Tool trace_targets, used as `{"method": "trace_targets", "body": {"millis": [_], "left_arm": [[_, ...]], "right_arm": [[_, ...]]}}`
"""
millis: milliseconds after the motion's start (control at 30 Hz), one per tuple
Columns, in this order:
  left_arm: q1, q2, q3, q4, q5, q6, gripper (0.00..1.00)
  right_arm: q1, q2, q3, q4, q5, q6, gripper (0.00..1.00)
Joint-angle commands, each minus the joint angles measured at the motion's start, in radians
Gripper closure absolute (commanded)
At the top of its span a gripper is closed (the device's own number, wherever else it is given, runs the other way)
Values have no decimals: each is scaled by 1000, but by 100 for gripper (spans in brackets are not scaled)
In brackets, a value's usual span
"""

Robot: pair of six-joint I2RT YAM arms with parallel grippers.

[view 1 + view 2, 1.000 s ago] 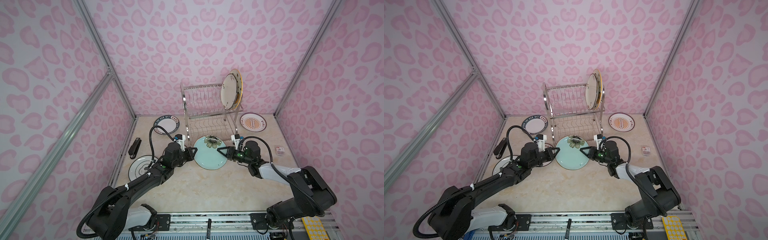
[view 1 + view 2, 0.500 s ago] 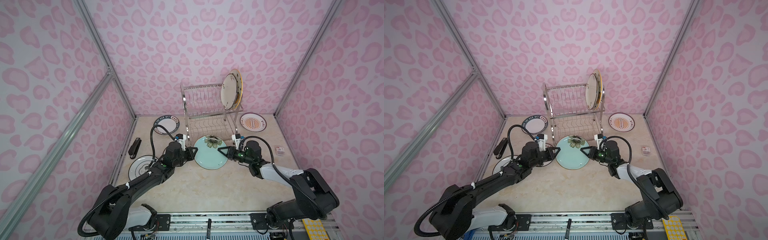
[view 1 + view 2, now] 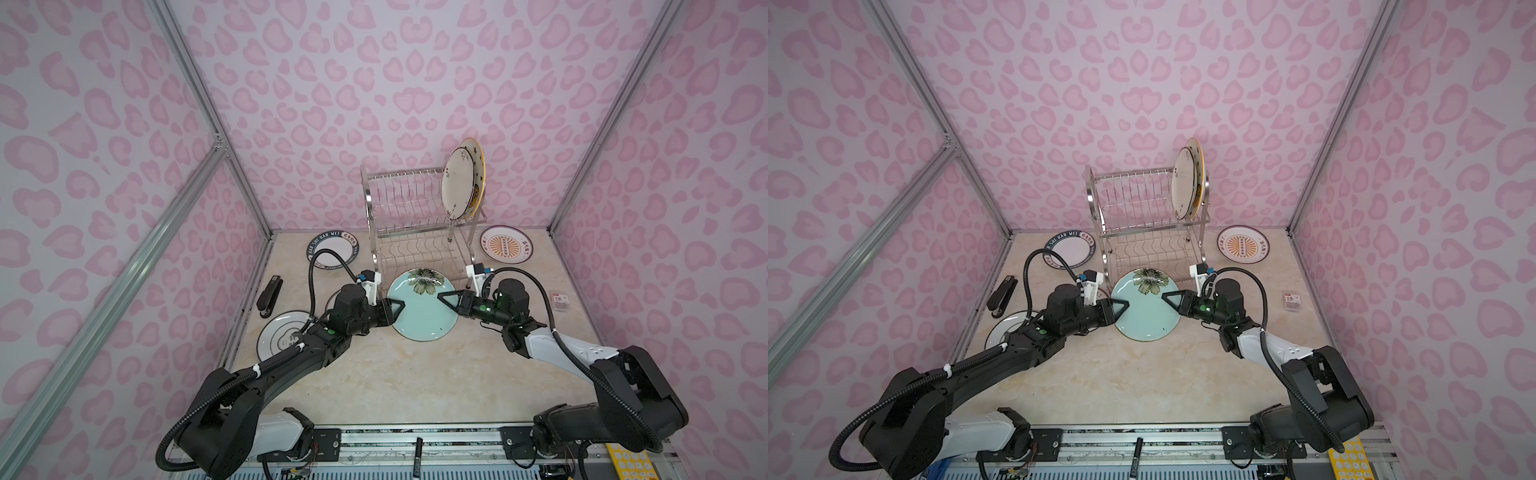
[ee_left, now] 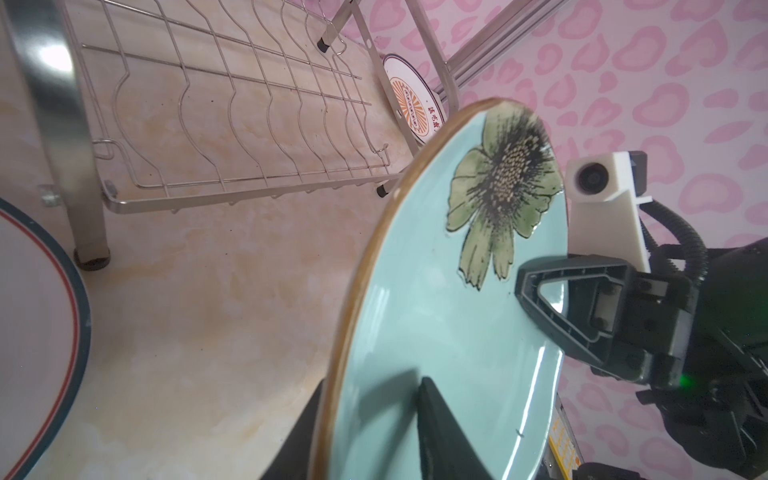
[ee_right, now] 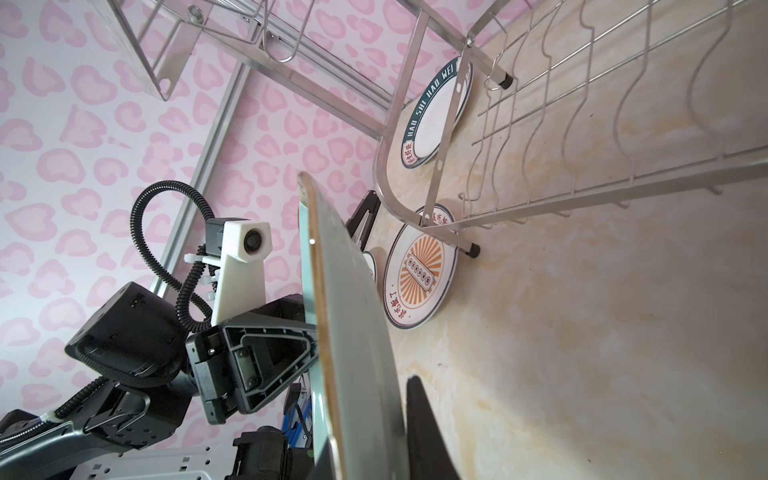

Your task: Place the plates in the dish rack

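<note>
The pale teal plate (image 3: 420,318) hangs tilted between the two arms, flower end toward the dish rack (image 3: 367,195), just in front of its wavy lower tier. The right gripper (image 3: 441,298) is pinched tight on the plate's rim. The left gripper (image 3: 400,309) straddles the opposite rim; I cannot tell whether it grips or stands slack.

At the upper tier's right end stand the white floral plate (image 3: 456,183) and the star plate (image 3: 478,166). Flat on the table (image 3: 415,382) lie four more:
- the navy-lettered plate (image 3: 332,250), left of the rack
- a sunburst plate (image 3: 505,250), right of it
- a second sunburst plate (image 5: 419,282), beside the rack's front leg
- the black-ringed plate (image 3: 274,332), partly under the left arm

A stapler (image 3: 269,296) lies by the left wall.
</note>
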Motion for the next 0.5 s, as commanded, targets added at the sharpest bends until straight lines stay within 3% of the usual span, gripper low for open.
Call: {"method": "trace_targets", "body": {"millis": [0,467], "left_arm": [[1,-6,6,10,8,16,65],[1,-29,-4,5,-5,23,60]], "right_arm": [[-9,-11,0,44,-10,-5,100],[-63,-91,10,-163,118,-114,100]]}}
